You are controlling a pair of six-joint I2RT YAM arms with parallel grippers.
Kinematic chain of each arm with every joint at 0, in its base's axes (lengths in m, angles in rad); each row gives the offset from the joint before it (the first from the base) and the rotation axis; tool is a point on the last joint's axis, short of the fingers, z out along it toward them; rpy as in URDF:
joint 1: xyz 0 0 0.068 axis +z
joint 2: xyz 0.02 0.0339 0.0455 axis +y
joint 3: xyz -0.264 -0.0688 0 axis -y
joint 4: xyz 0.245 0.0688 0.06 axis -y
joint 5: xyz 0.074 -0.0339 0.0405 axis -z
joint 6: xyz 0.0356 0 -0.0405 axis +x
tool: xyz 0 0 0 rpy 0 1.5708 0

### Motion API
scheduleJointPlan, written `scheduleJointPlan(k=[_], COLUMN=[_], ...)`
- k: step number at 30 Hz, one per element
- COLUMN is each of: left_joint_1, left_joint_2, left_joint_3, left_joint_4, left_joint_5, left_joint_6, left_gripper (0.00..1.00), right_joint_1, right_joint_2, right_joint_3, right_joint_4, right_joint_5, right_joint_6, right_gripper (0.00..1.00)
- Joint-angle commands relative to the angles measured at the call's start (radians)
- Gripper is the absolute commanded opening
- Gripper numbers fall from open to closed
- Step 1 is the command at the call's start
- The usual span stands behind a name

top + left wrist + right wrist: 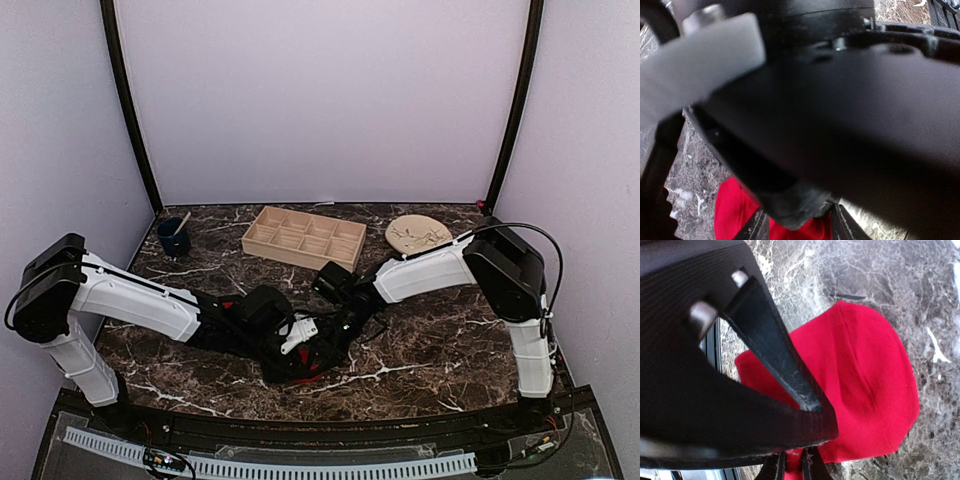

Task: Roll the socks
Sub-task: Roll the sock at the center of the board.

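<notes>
The right hand (794,467) pinches the red socks (865,390) (left hand (800,232) just beside).

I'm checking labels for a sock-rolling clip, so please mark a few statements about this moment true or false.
1. The socks are red. True.
2. The socks lie inside the wooden tray. False: they lie on the marble table, nearer the arm bases than the tray.
3. The right gripper is down at the socks, its fingers close together. True.
4. A blue cup stands to the right of the tray. False: it stands to the tray's left.
</notes>
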Motion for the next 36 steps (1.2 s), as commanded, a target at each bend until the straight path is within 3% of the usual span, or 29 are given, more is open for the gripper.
scheduleJointPlan(k=[1,15,23,36], left_joint_1=[-0.021,-0.041,-0.048,-0.052], left_joint_2=[0.055,0.016,0.024,0.083], left_joint_3=[-0.013,0.016,0.032,0.032], left_joint_4=[-0.120,-0.116,-0.092,-0.089], left_joint_5=[-0.029,-0.074,-0.030,0.020], left_joint_6=[-0.014,-0.046,-0.027,-0.009], left_gripper=[0.44,0.44,0.45,0.41], right_joint_1=[-0.009,-0.050,-0.054,-0.039], right_joint_2=[-0.018,-0.084,-0.137,-0.112], right_joint_3=[-0.022,-0.110,-0.168,-0.126], right_joint_4=[0.005,0.035,0.070,0.054], right_joint_5=[-0.013,0.001,0.009,-0.018], right_joint_6=[0.007,0.016,0.049,0.041], right_gripper=[0.09,0.10,0.09,0.10])
